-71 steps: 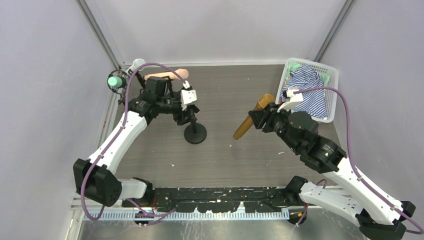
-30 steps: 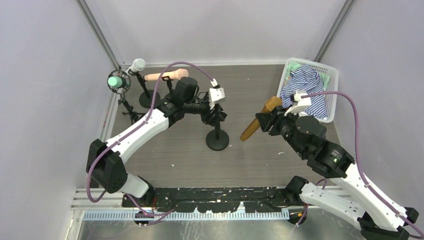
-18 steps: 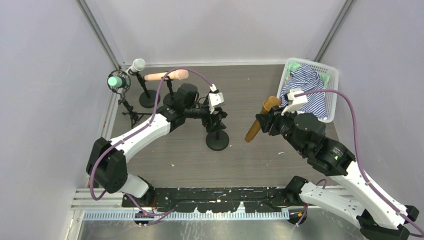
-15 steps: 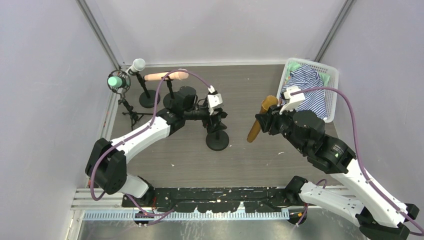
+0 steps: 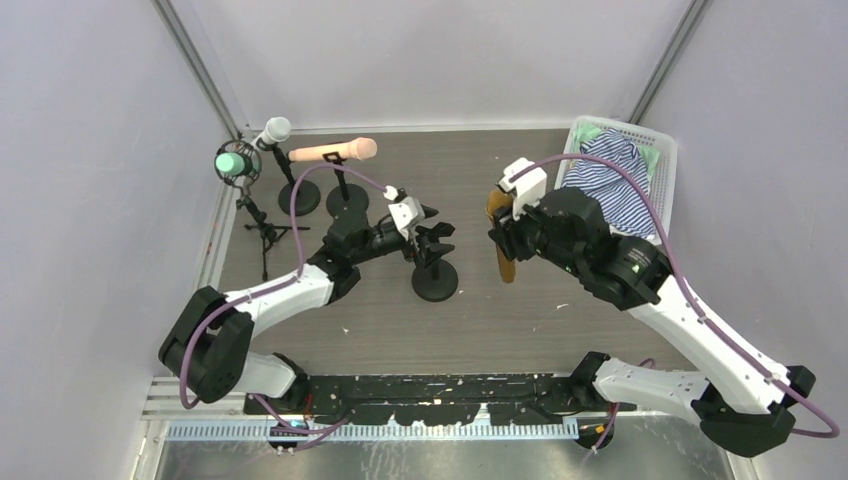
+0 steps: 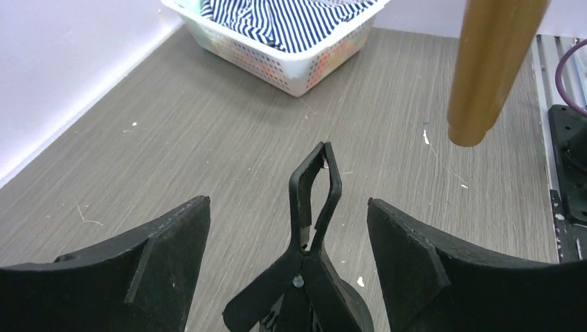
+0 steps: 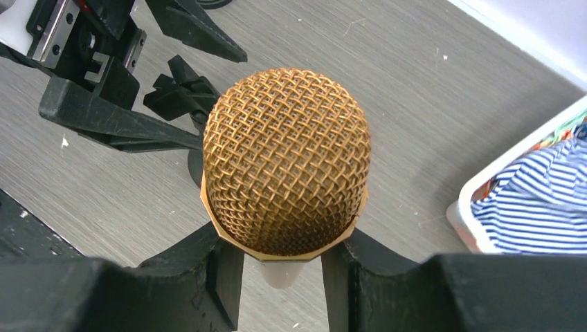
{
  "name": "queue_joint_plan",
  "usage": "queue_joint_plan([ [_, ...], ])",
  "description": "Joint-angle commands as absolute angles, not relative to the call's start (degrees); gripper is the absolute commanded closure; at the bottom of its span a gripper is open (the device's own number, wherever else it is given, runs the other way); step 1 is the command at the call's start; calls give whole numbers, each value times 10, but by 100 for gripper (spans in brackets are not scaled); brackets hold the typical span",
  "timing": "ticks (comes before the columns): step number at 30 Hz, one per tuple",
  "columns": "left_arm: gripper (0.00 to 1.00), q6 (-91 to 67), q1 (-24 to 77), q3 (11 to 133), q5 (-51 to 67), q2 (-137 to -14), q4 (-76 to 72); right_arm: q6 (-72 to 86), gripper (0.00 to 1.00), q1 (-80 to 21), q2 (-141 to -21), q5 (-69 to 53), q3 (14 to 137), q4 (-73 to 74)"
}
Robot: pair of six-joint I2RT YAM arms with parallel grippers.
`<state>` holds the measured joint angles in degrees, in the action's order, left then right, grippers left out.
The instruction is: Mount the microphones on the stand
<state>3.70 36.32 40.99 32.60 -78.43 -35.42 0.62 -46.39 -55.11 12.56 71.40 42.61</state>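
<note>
My right gripper is shut on the golden-brown microphone and holds it slanted, just right of the empty black stand. In the right wrist view its mesh head fills the middle between my fingers. My left gripper is open, with its fingers on either side of the stand's clip and not touching it. The microphone's lower end hangs above and right of the clip. The mint green, white and peach-pink microphones sit on stands at the far left.
A white basket holding a striped cloth stands at the far right corner; it also shows in the left wrist view. A small tripod stands by the left wall. Walls close in the table on three sides.
My left gripper moved the stand toward the middle, then let go and drew back a little. My right arm swung the golden-brown microphone round, still slanted.
</note>
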Motion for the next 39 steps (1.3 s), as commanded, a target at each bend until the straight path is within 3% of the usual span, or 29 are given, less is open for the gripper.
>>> queue_joint_plan([
  [1, 16, 18, 361, 376, 308, -759, -492, -82, 99, -466, -583, 96, 768, 415],
  [5, 17, 11, 358, 330, 320, -764, -596, -113, 99, -465, -609, 81, 780, 401],
  [17, 16, -24, 335, 304, 338, -803, -709, -204, 99, -466, -669, 40, 834, 408],
  [39, 18, -50, 300, 290, 430, -825, -709, -246, 99, -472, -766, 11, 919, 446],
])
